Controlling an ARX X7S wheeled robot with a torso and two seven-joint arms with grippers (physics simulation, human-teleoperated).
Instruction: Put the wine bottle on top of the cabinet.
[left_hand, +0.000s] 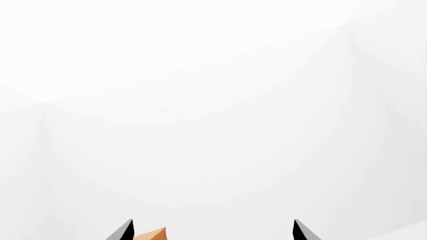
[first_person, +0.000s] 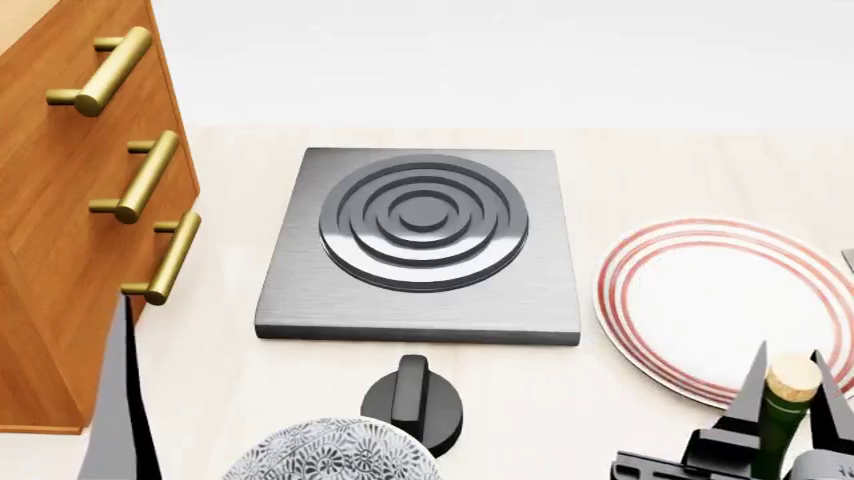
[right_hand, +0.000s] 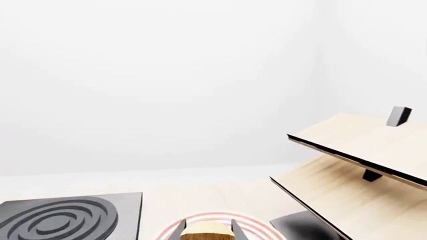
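Since the cabinet (first_person: 67, 230) stands far left, I hold the bottle (first_person: 781, 420) upright, right gripper (first_person: 790, 432) clamped on its neck.

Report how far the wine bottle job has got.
Done: the right hand has closed around the neck of the wine bottle, just below the cork, at the near right of the counter beside the striped plate.
In hand: carrying it.
Left: the bottle has to cross to the cabinet at far left and be stood on its top, which is barely in view.
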